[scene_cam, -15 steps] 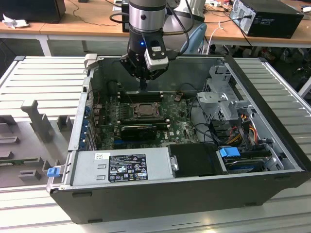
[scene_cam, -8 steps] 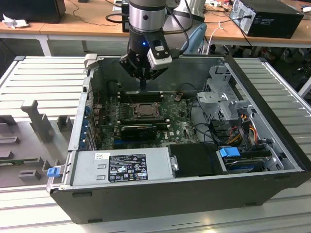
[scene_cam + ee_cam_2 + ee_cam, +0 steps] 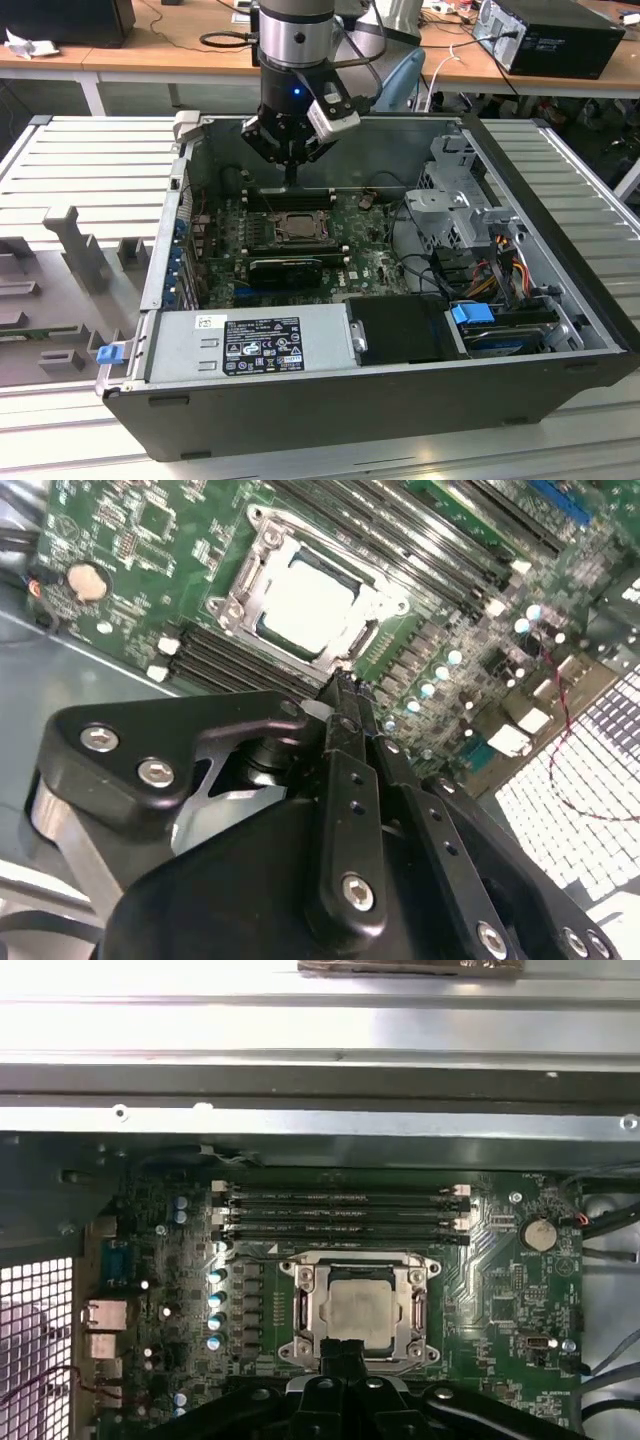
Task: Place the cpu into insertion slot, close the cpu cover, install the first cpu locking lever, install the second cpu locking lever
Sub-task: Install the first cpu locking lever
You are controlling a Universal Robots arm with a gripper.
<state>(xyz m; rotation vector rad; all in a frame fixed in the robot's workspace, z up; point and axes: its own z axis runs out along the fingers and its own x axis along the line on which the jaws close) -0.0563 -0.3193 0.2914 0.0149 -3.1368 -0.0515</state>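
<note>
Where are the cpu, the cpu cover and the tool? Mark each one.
cpu (image 3: 357, 1312): first wrist view, middle of its silver top.
cpu cover (image 3: 305, 1310): first wrist view, a side bar of its frame.
tool (image 3: 291, 176): exterior view, between its fingertips.

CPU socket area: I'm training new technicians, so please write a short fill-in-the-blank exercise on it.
1. The cpu sits on a ___ circuit board.
2. The cpu cover lies ___ around the cpu.
3. The end effector hangs ___ the circuit board.
Missing words: green; closed; above.
</note>
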